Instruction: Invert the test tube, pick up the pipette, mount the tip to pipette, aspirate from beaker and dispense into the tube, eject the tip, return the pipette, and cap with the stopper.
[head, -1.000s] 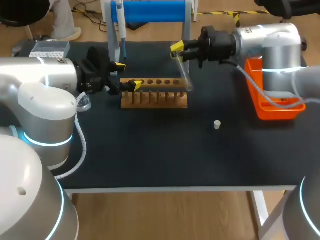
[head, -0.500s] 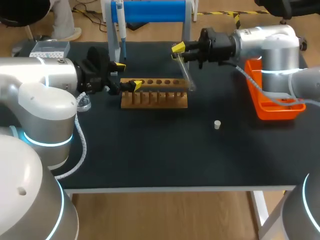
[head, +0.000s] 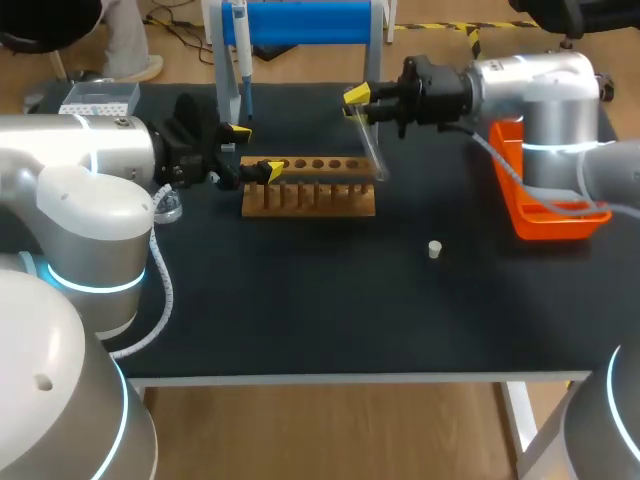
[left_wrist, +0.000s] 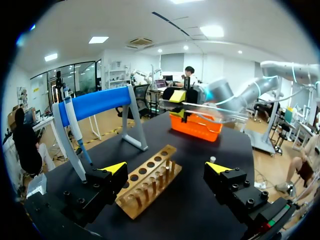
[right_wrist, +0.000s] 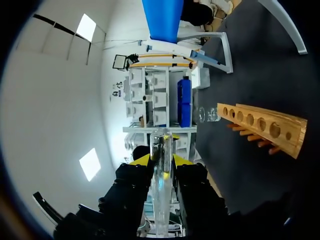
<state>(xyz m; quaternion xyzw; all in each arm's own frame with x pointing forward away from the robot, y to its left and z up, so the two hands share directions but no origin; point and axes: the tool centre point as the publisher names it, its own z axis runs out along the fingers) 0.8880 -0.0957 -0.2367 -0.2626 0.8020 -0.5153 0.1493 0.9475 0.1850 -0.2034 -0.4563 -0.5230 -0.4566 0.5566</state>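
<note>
Right gripper (head: 355, 103) pinches the test tube (head: 371, 148), tilted over the right end of the wooden rack (head: 310, 190). Left gripper (head: 255, 150) is spread at the rack's left end. 1 stopper (head: 434, 249) lies near the orange bin (head: 548, 215); the pipette (head: 240, 55) hangs on its blue stand (head: 310, 22)

2 silver arms (head: 85, 195), black tools (head: 255, 150), yellow tips (head: 355, 95)

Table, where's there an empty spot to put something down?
The biggest bare stretch of table lies between the wooden rack and the near edge, with only the small white stopper on it. A smaller gap sits between the rack and the orange tray. The back is crowded: left claw, right claw holding the test tube, and the blue stand.
</note>
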